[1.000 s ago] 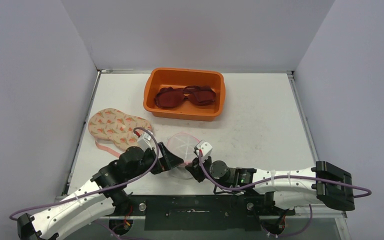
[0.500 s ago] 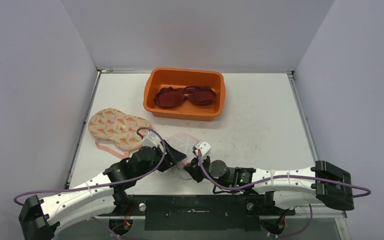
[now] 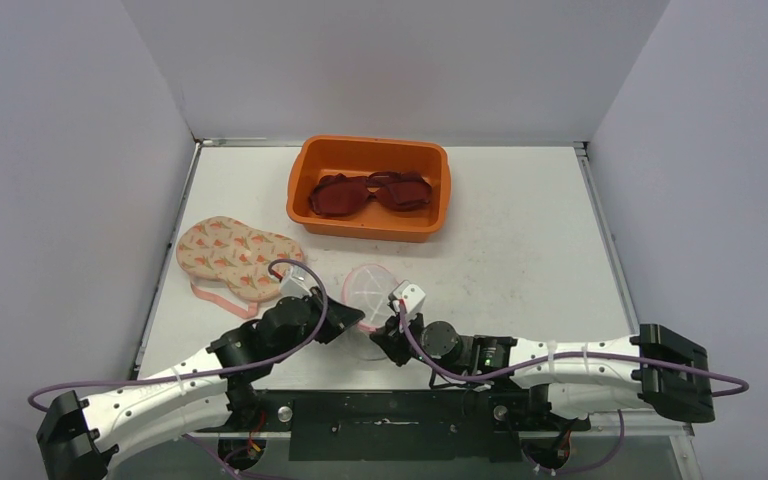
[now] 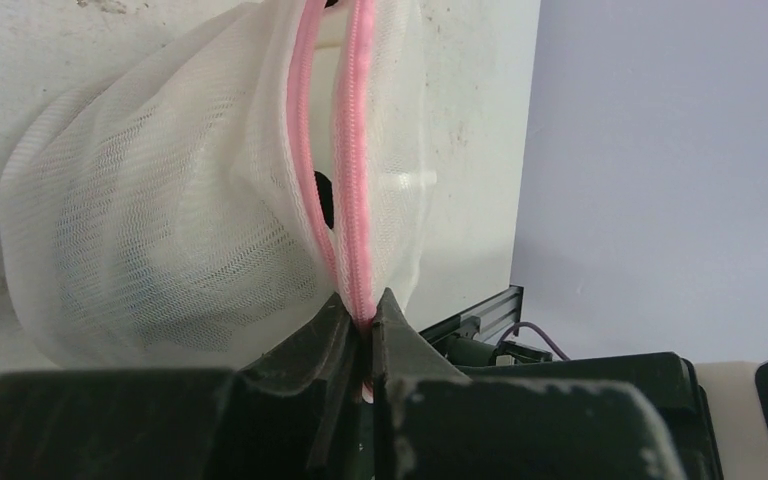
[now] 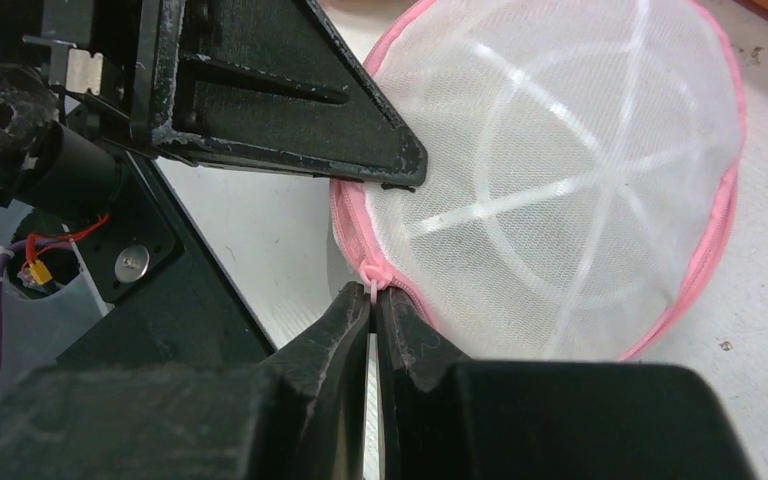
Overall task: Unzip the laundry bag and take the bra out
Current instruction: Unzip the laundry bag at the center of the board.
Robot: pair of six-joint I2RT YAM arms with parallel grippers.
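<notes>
The laundry bag is a round white mesh pouch with a pink zipper, lying on the table between my two grippers. My left gripper is shut on the pink zipper edge at the bag's near-left side. My right gripper is shut on the small pink zipper pull at the bag's near rim. A short stretch of the zipper stands parted beyond the left fingers. The bra is hidden; only pale shapes show through the mesh.
An orange bin holding a dark red garment stands behind the bag. A floral padded piece with a pink strap lies at the left. Grey walls close in the table on three sides.
My left gripper has shut, pinching the bag's pink zipper edge, after reaching in slightly forward. The right gripper has stayed shut on the pull.
</notes>
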